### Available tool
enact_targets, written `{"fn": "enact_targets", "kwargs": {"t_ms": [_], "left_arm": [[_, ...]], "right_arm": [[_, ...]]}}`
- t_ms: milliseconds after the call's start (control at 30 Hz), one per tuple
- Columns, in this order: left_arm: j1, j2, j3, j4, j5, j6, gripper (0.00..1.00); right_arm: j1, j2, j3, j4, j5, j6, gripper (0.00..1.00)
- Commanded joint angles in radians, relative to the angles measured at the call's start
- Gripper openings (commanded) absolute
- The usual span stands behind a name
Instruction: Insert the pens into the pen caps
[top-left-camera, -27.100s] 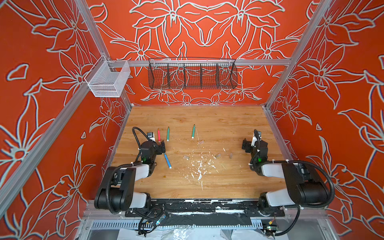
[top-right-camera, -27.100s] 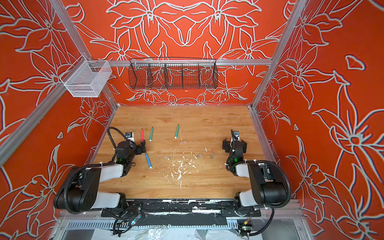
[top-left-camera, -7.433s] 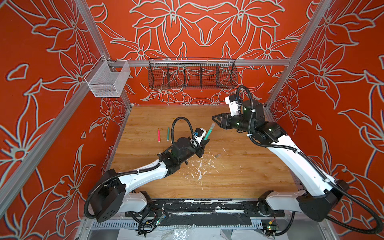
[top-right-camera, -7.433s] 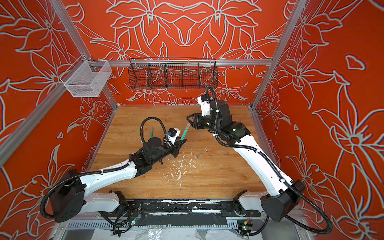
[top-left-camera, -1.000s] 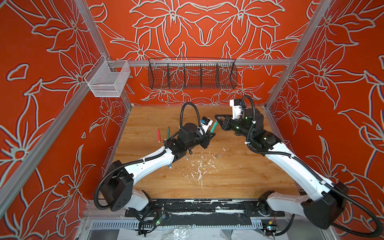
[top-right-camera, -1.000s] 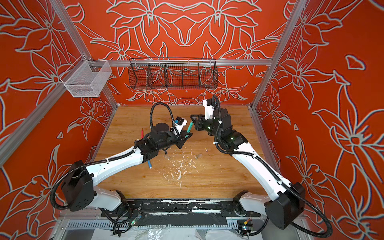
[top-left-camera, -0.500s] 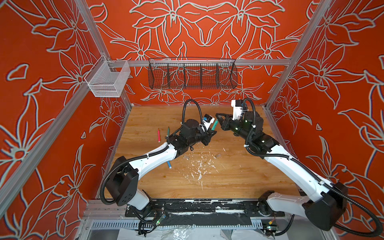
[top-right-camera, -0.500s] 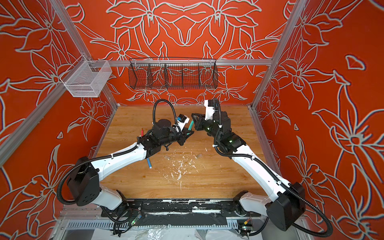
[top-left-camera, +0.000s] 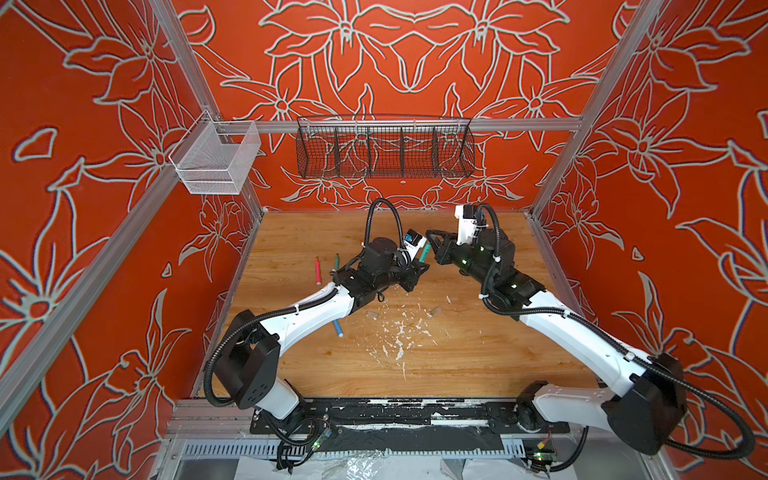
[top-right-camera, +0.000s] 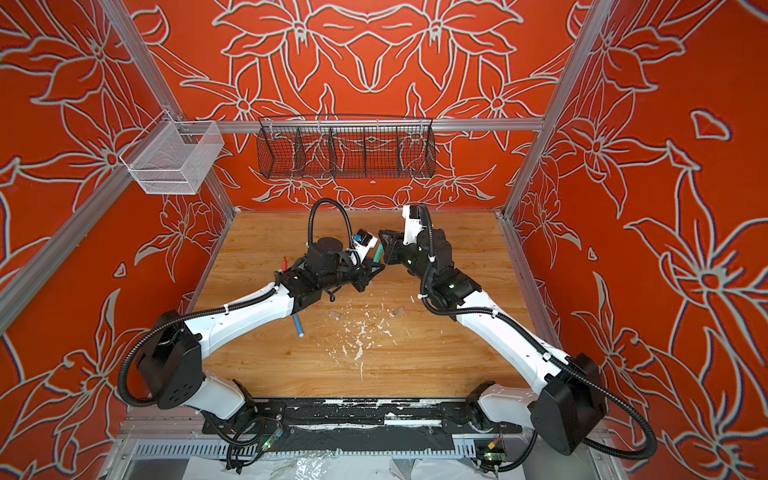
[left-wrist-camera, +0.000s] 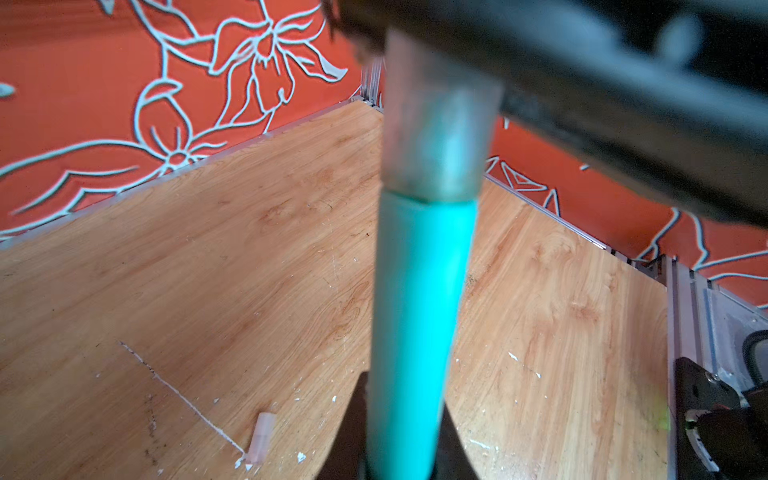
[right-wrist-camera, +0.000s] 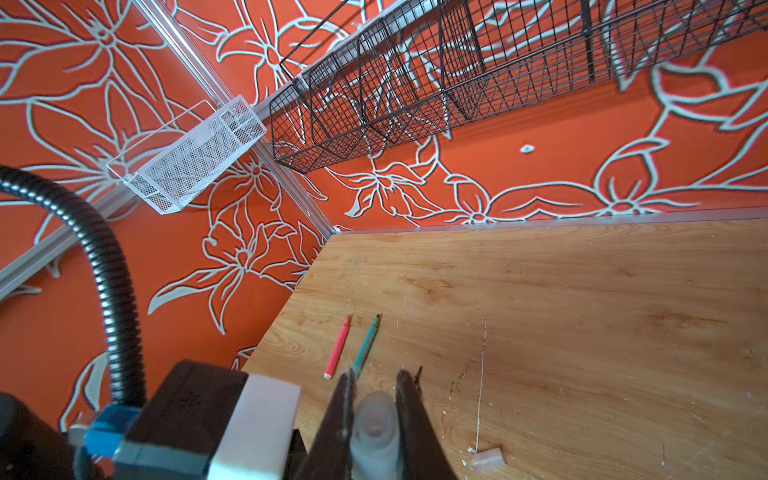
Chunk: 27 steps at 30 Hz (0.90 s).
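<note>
left gripper grips green pen, right gripper pinches cap dead ahead, partly over the tip, coaxial: push along pen axis.

Red walls with pale flower outlines; wood floor flecked white. Black wire basket at 12 o'clock, white mesh basket at 10.

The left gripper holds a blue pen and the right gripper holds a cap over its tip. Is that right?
Wrong colour: the left wrist view shows the left gripper holding a green pen; the blue pen lies on the table. The right gripper does hold a cap over the green pen's tip.
</note>
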<state>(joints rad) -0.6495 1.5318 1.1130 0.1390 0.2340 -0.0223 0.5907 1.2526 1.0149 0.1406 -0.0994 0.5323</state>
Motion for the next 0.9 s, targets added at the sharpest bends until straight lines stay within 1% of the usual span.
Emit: {"fn": "enact_targets", "kwargs": {"t_ms": [0, 167, 300, 433, 600, 733, 800, 867], "left_arm": [[0.083, -0.045, 0.169, 0.498, -0.161, -0.123, 0.0], [0.091, -0.058, 0.167, 0.502, -0.157, -0.136, 0.0], [0.096, -0.067, 0.165, 0.497, -0.151, -0.139, 0.0], [0.096, -0.075, 0.129, 0.482, -0.13, -0.154, 0.0], [0.096, -0.094, -0.002, 0.487, -0.031, -0.214, 0.0], [0.081, -0.11, -0.114, 0.516, 0.055, -0.266, 0.0], [0.068, -0.118, -0.145, 0.503, 0.09, -0.277, 0.0], [0.052, -0.128, -0.17, 0.488, 0.116, -0.277, 0.0]], "right_arm": [[0.095, 0.066, -0.128, -0.426, -0.172, -0.002, 0.0], [0.11, 0.1, -0.177, -0.358, -0.157, 0.006, 0.0], [0.116, 0.101, -0.174, -0.35, -0.146, 0.014, 0.0], [0.113, 0.039, -0.115, -0.391, -0.083, 0.012, 0.0], [0.089, 0.004, 0.015, -0.438, -0.056, -0.03, 0.0], [0.074, 0.019, 0.132, -0.455, -0.061, -0.068, 0.25], [0.071, 0.028, 0.191, -0.459, -0.06, -0.09, 0.34], [0.069, 0.037, 0.251, -0.468, -0.073, -0.122, 0.4]]}}
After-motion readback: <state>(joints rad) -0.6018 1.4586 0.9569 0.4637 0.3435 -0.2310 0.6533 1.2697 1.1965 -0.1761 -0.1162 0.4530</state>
